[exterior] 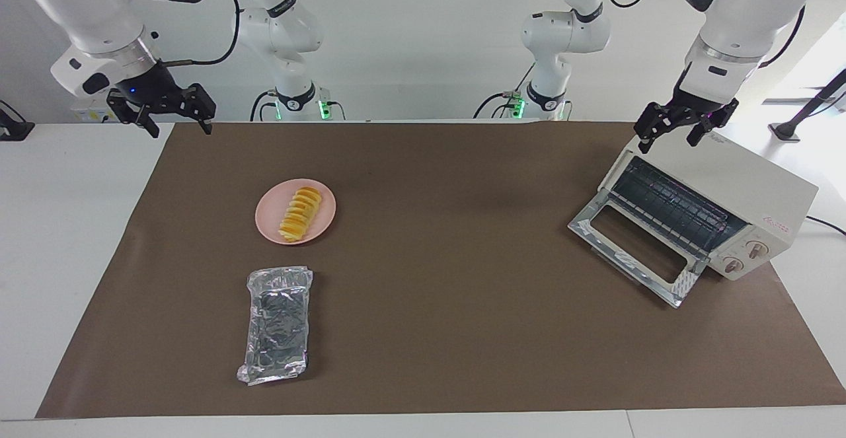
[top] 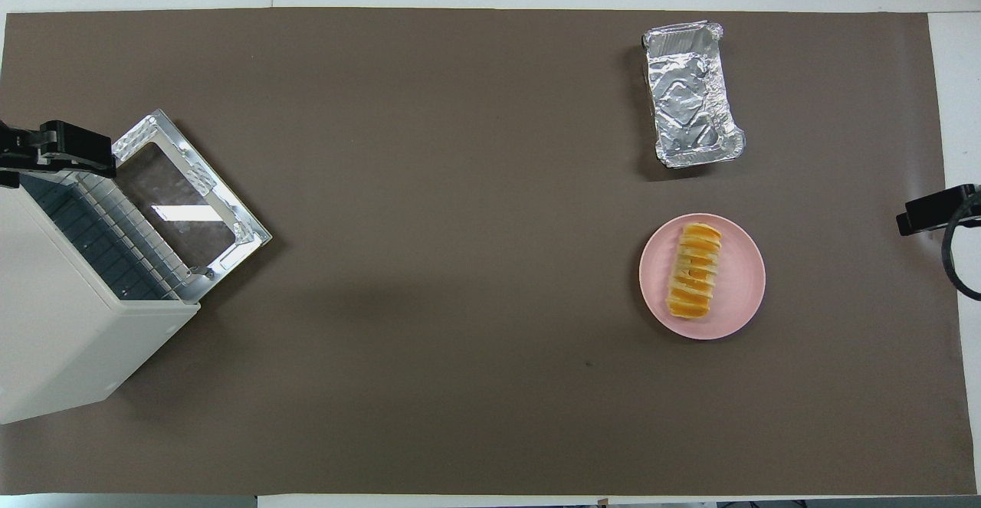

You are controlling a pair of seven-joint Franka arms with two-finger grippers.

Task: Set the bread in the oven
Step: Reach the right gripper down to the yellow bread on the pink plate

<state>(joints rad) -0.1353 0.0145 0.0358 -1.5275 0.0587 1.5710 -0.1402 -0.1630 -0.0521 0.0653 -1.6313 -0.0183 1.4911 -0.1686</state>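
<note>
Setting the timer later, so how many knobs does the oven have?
2, both on the oven's front panel beside the open door: one knob, the other knob just below it. None seems hidden.

Robot lab: paper-covered table (exterior: pixel 462 359)

We see even, bright light from above, both views sharp. Soft shadows fall on the brown mat (exterior: pixel 462 259) beside the oven (exterior: pixel 727 200), whose glass door (top: pixel 188 205) shows a white glare. Daylight washes out the facing view's corner above the oven.
</note>
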